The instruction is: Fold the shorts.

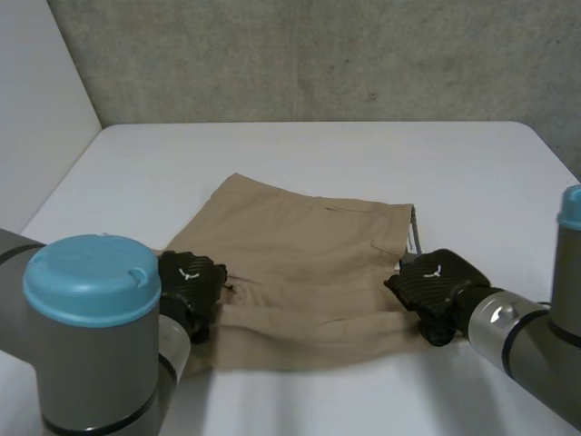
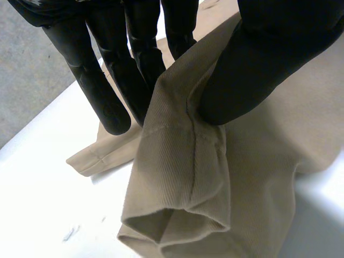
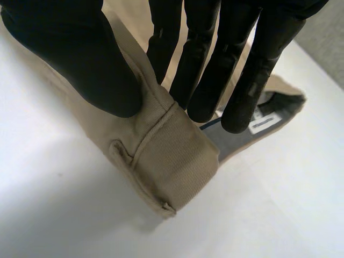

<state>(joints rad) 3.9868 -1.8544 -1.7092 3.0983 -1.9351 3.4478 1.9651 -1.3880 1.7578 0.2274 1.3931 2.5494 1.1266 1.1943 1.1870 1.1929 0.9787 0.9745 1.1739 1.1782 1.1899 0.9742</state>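
The left arm (image 1: pixel 91 336) stands at the near left of the head view, and the left hand (image 1: pixel 189 280) sits at the left edge of the shorts (image 1: pixel 309 263), on a leg hem. In its wrist view this hand is grasping the cloth. The thumb (image 2: pixel 252 70) presses one side of a raised fold of the hem and the fingers (image 2: pixel 102 91) stand at the fold's other side, so the hem is pinched and held a little off the table (image 1: pixel 318 154). The tan shorts lie mostly flat in the middle of the white table, between the two hands, with the legs to the left and the waistband to the right. The right hand (image 1: pixel 436 283) is at the near right corner, on the waistband. In its wrist view it too is grasping. Its thumb lies on the tan outer face beside a belt loop (image 3: pixel 121 153), and its fingers reach to the grey lining inside, their tips near a white label (image 3: pixel 263 124), with the band lifted between them.
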